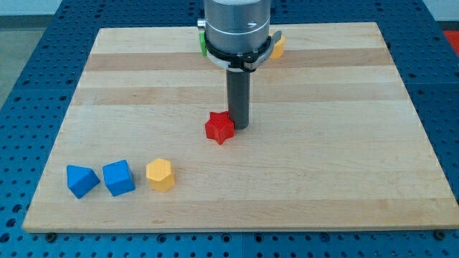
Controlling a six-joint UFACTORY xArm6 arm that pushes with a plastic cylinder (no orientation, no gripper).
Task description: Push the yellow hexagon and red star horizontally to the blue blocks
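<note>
Pale wooden board (pixel 344 179) lies on a blue perforated bench (pixel 29 86), and everything sits on that board. No jaws exist on this arm, so spread or pressed together does not apply: it ends in a dark rod, and my tip (pixel 238 127) rests on the wood near the board's middle.

Nearest the view's bottom, well down and to the view's left of my tip, three blocks stand in a row. The yellow hexagon (pixel 160 174) is the closest of them to my tip; just beside it on the view's left is a blue cube (pixel 118 178), with a small gap between them, and beyond that a second blue block (pixel 82 180), wedge-like in shape, close to the cube.

Right at my tip, touching it or nearly so on its lower left side, sits the red star (pixel 219 127), well apart from the row.

Farther off, toward the view's top, the grey arm housing (pixel 237 25) partly hides two more blocks: a green one (pixel 203 44) at its left edge and an orange-yellow one (pixel 277 47) at its right edge, shapes unclear.
</note>
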